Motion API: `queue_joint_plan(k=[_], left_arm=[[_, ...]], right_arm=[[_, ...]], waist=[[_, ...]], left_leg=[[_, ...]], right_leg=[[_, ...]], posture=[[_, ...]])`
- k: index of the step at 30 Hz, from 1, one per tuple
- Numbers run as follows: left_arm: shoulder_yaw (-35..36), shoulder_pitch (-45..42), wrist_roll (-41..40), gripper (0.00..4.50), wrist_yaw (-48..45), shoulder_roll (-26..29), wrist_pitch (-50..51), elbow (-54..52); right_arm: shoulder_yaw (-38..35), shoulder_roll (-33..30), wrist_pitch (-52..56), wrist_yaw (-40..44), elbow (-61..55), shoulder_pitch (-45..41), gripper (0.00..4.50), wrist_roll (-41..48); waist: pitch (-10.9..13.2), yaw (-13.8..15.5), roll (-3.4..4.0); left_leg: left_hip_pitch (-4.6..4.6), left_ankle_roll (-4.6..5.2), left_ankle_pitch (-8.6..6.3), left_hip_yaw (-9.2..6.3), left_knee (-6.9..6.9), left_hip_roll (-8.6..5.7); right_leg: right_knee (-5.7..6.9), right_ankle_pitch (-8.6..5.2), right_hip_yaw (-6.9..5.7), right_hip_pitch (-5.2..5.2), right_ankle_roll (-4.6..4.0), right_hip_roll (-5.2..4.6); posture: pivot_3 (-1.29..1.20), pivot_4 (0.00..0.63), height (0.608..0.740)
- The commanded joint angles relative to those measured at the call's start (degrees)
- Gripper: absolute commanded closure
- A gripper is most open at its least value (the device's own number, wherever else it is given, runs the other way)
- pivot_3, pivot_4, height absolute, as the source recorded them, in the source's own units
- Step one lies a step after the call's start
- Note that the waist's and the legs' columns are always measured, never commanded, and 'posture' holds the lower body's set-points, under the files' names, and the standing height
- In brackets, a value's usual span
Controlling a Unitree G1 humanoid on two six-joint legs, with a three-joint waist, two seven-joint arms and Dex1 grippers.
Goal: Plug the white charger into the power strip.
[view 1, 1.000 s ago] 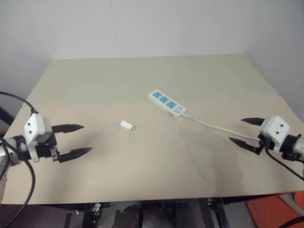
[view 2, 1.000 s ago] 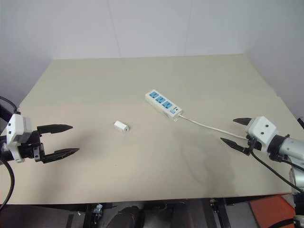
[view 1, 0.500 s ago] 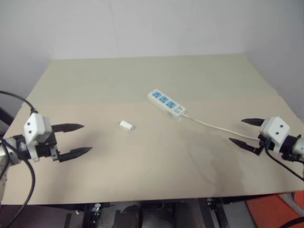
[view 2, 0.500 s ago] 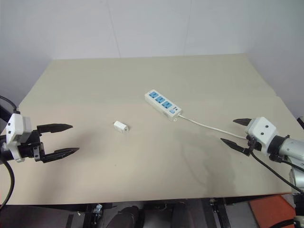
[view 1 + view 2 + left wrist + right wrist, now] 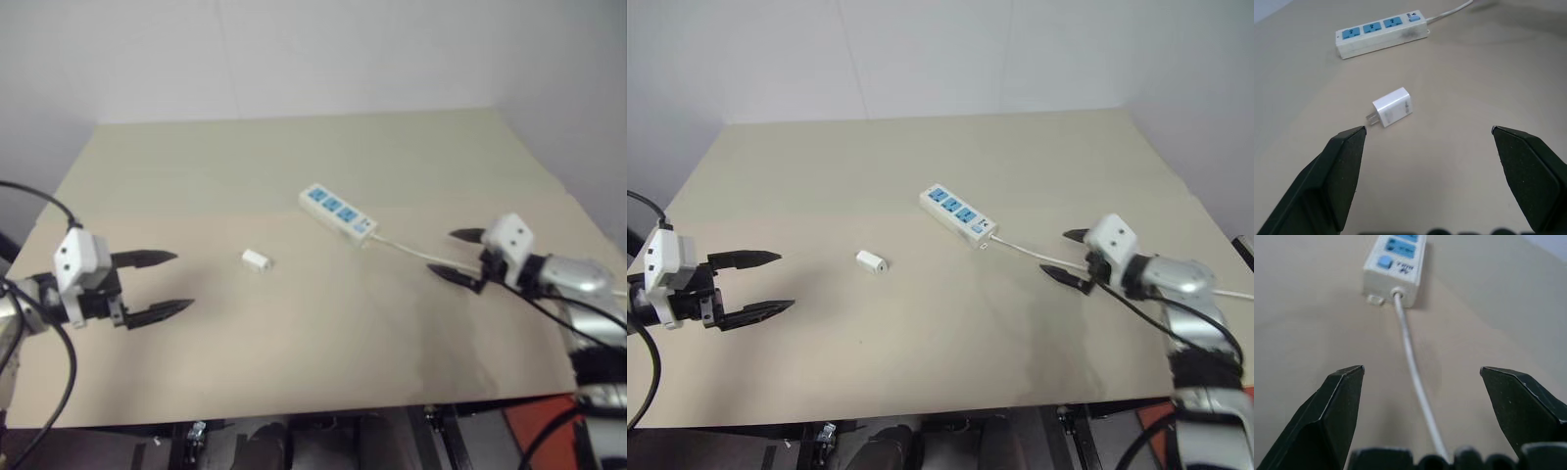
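Observation:
The white charger [image 5: 256, 259] lies on its side on the beige table, prongs showing in the left wrist view [image 5: 1392, 107]. Behind it and to the right lies the power strip [image 5: 338, 211], with blue sockets and a thin white cord [image 5: 411, 251] trailing right. My left gripper [image 5: 162, 286] hovers open at the table's left, pointing at the charger from a distance. Open as well, my right gripper [image 5: 457, 256] hangs over the cord just right of the strip's switch end [image 5: 1396, 260], with the cord running between its fingers.
The table [image 5: 294, 343] ends at a front edge near the bottom of the eye views. A white wall rises behind the far edge. An orange object [image 5: 549, 441] sits on the floor at the lower right.
My right gripper has moved left and forward along the cord toward the strip's switch end. The left gripper, charger and strip have stayed put.

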Motion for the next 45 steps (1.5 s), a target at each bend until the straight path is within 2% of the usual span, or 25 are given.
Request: queue_joint_plan(k=[1,9,11,13,23,25,29,36,41,45], left_arm=[[1.0,-0.4,-0.6,0.00,0.1,0.2,-0.5,-0.9],[2.2,1.7,-1.3,0.00,1.2,-0.1,0.4,-3.9],[2.2,2.1,-1.3,0.00,1.6,-0.3,0.6,-4.4],[2.3,2.5,-1.3,0.00,1.8,-0.4,0.7,-4.8],[1.4,2.2,-1.3,0.00,1.9,-0.6,0.7,-4.9],[0.9,1.8,-1.2,0.00,2.0,-0.8,0.7,-4.9],[1.1,1.7,-1.2,0.00,1.3,-0.4,0.7,-4.8],[1.4,1.3,-0.9,0.00,0.6,0.2,0.7,-4.2],[-0.6,-0.3,0.0,0.00,0.3,-0.2,0.1,-2.3],[-3.1,-3.6,0.6,0.00,-0.4,-0.2,-0.3,-0.3]], right_arm=[[1.3,2.6,-2.6,-1.1,9.9,-6.2,0.02,-2.0],[4.8,7.7,-7.2,0.1,27.7,-15.4,0.02,-7.0],[5.0,8.2,-7.2,1.2,29.7,-16.5,0.39,-7.5],[5.0,8.5,-8.0,1.1,30.8,-17.0,0.92,-7.9],[4.6,9.0,-10.2,2.9,30.9,-16.2,4.48,-7.8],[4.1,9.1,-10.2,3.5,29.1,-15.3,4.49,-7.0],[3.6,8.2,-10.2,5.7,17.8,-9.4,4.49,-4.8],[-0.5,1.5,-1.3,4.7,-15.4,12.7,4.49,0.2],[-2.9,2.1,8.4,-1.7,-25.3,22.4,4.49,2.4],[-1.7,2.8,11.1,-5.8,-29.7,25.4,3.19,1.5]], waist=[[0.0,-0.2,0.00],[0.0,-0.5,0.00],[0.0,-0.6,0.00],[0.0,-0.6,0.01],[0.0,-0.7,0.00],[0.0,-0.7,-0.01],[0.0,-0.7,-0.02],[0.0,0.0,-0.02],[-0.1,-0.1,-0.05],[-0.1,-0.3,-0.08]], left_leg=[[-0.15,-0.10,0.06,0.02,0.00,0.07],[-0.64,-0.35,0.20,0.06,0.02,0.18],[-0.63,-0.35,0.20,0.12,0.02,0.19],[-0.61,-0.34,0.20,0.16,0.02,0.24],[-0.53,-0.31,0.18,0.53,0.02,0.31],[-0.53,-0.31,0.18,0.65,0.02,0.33],[-0.56,-0.29,0.16,0.76,0.02,0.39],[-0.63,-0.18,0.10,0.85,0.04,0.38],[-0.54,0.11,-0.07,0.93,0.07,0.39],[-0.43,0.11,-0.07,1.03,0.07,0.41]], right_leg=[[0.01,0.02,0.01,-0.18,-0.04,0.08],[-0.01,0.06,0.16,-0.72,-0.08,0.24],[-0.02,0.10,0.25,-0.73,-0.09,0.28],[-0.02,0.17,0.32,-0.74,-0.12,0.36],[0.03,0.27,0.69,-0.86,-0.10,0.48],[0.07,0.28,0.81,-0.93,-0.10,0.50],[0.08,0.29,0.90,-1.00,-0.08,0.53],[0.10,0.32,1.01,-1.10,-0.02,0.54],[0.11,0.38,1.06,-1.03,-0.05,0.55],[0.12,0.56,1.13,-0.98,-0.08,0.60]], posture=[[0.00,0.150,0.740],[0.00,0.150,0.740],[0.00,0.150,0.740],[0.00,0.150,0.740],[0.00,0.150,0.740],[0.00,0.150,0.740],[0.00,0.150,0.740],[0.00,0.150,0.740],[0.00,0.150,0.740],[0.00,0.150,0.740]])
